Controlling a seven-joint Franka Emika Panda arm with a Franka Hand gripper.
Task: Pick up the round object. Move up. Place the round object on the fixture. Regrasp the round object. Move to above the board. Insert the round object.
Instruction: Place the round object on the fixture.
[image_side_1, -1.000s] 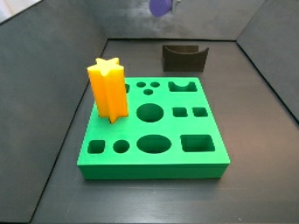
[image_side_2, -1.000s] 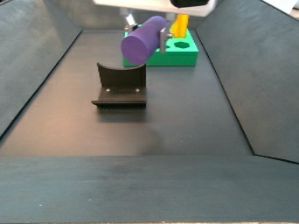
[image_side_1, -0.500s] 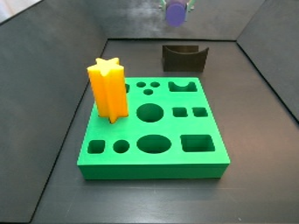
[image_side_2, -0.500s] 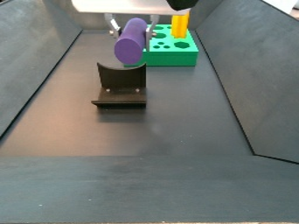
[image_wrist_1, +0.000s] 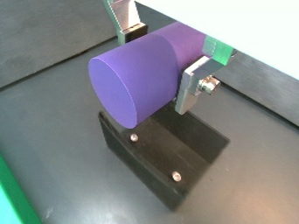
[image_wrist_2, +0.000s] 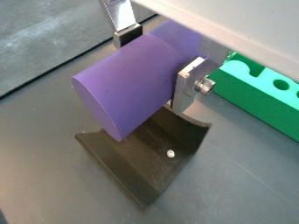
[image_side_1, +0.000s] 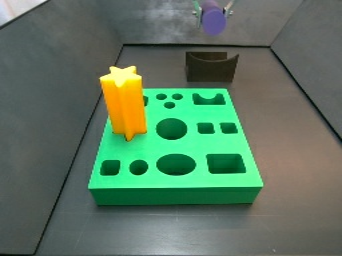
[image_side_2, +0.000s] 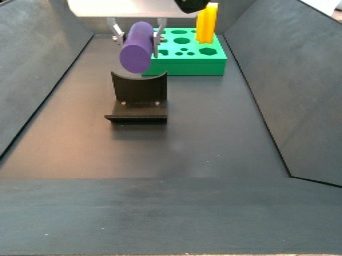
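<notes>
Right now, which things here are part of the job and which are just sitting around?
Part of the job: the round object, held in the gripper above the fixture; the board.

Sitting around: the orange star post, standing in the board.

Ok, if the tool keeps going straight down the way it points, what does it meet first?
Probably the fixture: the tool, shut on the round object, hangs above it, so the peg would likely touch its notch first. Exact alignment is unclear.
</notes>
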